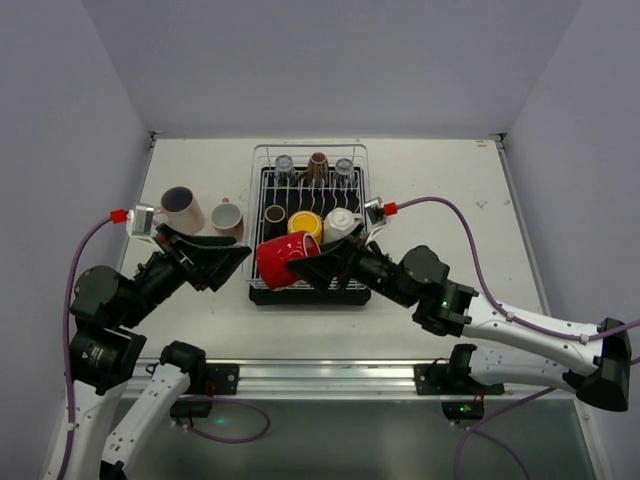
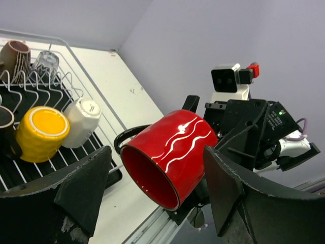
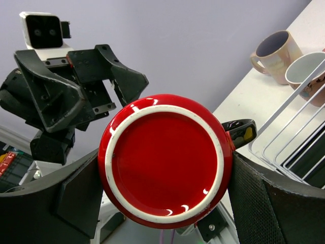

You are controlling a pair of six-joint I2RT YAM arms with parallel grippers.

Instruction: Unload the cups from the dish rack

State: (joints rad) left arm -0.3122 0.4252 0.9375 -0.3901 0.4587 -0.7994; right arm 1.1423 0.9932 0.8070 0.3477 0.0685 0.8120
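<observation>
My right gripper (image 1: 312,260) is shut on a red mug (image 1: 278,262), held on its side above the dish rack's (image 1: 300,147) front left corner; its base fills the right wrist view (image 3: 165,160). My left gripper (image 1: 235,262) is open, its jaws facing the mug's mouth (image 2: 152,173) without touching it. In the rack stand a yellow cup (image 1: 305,225), a white cup (image 1: 340,222), a dark cup (image 1: 275,214), a brown striped cup (image 1: 318,168) and two clear glasses (image 1: 285,165).
Two cups stand on the table left of the rack: a peach mug (image 1: 183,208) with a dark inside and a white-lined mug (image 1: 228,216). Walls close in the table on three sides. The metal rail (image 1: 320,378) runs along the near edge.
</observation>
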